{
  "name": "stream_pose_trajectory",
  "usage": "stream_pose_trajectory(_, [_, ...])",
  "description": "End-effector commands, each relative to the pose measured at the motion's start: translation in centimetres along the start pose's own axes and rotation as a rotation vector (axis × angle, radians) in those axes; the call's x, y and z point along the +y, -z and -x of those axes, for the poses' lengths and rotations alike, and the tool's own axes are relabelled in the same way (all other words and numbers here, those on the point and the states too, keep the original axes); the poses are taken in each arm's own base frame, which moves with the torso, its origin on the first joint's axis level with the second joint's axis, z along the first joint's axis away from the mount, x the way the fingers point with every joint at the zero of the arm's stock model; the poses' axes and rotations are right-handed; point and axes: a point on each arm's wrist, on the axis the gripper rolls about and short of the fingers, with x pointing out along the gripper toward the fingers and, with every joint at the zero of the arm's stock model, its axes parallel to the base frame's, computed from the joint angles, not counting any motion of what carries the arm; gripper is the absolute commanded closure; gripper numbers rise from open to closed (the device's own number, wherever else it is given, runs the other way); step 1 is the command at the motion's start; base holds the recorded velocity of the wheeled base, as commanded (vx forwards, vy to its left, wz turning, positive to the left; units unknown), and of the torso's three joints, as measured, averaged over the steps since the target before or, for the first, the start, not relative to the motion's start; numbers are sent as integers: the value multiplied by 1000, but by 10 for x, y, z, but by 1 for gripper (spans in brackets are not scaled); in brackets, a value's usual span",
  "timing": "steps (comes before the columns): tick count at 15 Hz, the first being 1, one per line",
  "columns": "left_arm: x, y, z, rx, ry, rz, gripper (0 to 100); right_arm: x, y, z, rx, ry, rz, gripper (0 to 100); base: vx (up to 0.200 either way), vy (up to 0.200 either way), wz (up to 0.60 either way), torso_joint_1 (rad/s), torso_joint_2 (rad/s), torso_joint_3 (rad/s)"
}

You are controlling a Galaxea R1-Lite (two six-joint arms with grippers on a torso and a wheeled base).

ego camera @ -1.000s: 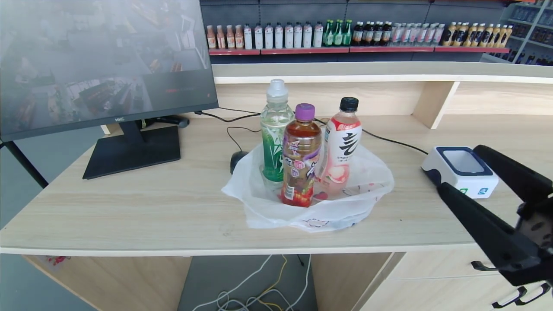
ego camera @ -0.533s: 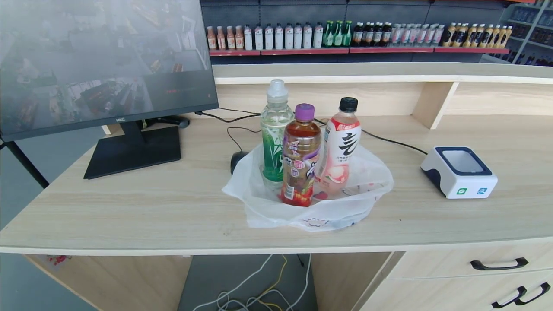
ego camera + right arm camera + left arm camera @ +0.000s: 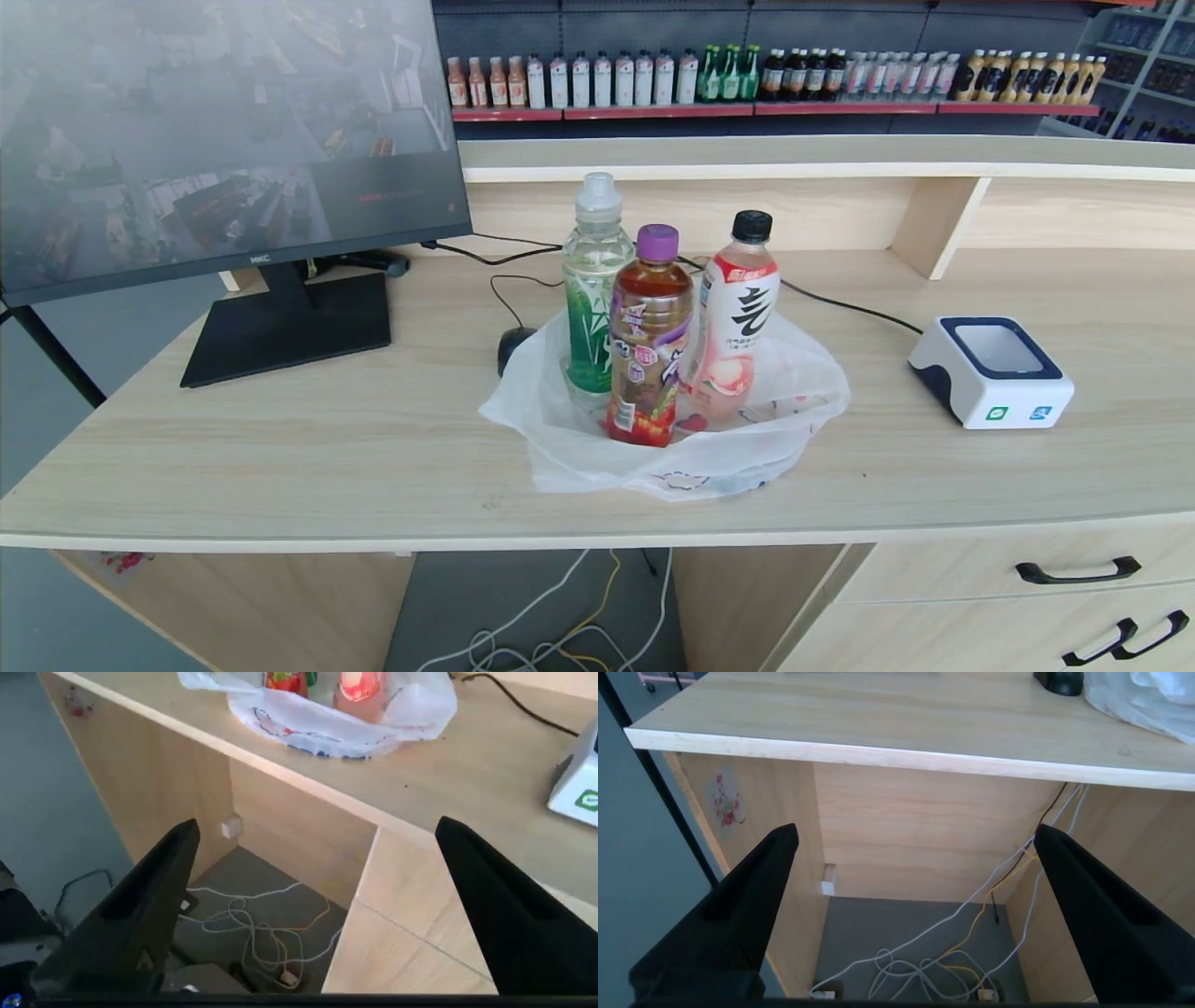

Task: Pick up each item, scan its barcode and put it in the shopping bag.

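Head view, centre of frame: three drink bottles stand upright inside the white plastic shopping bag (image 3: 560, 457), whose film is slumped open around their bases on the wooden counter (image 3: 280, 448). A green-labelled clear bottle (image 3: 596, 280) is at the back left, a purple-capped tea bottle (image 3: 651, 345) in front, and a black-capped pink bottle (image 3: 738, 322) to the right, all close together. The barcode scanner (image 3: 991, 371) sits well apart from them, at the right of the frame. With all three bagged, the task looks finished.

The left gripper (image 3: 906, 915) and right gripper (image 3: 313, 915) each hang low before the counter's front edge, jaws wide apart and holding nothing.

The bottles look full, so probably fairly heavy, with firm plastic walls and slick label wrap. A grip across the mid-body, below the shoulder, would likely hold best. The bag looks thin and limp. It would probably crumple or slide if dragged, so it is best taken by its rim.
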Motion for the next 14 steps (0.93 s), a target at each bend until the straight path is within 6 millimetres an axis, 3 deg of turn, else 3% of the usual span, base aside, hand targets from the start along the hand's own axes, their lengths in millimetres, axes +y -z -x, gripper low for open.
stream_pose_trajectory(1, [0, 0, 0, 0, 0, 0, 0, 3, 11, 23, -114, 70, 0, 0, 0, 0, 0, 0, 0, 0])
stream_pose_trajectory(5, [0, 0, 0, 0, 0, 1, 0, 7, 12, 16, -18, 253, -18, 0, 0, 0, 0, 0, 0, 0])
stream_pose_trajectory(9, [0, 0, 0, 0, 0, 3, 0, 12, 10, 10, 84, 691, -76, 0, 0, 0, 0, 0, 0, 0])
stream_pose_trajectory(14, [0, 0, 0, 0, -2, 3, 0, 13, 10, 10, 71, 696, -95, 0, 0, 0, 0, 0, 0, 0])
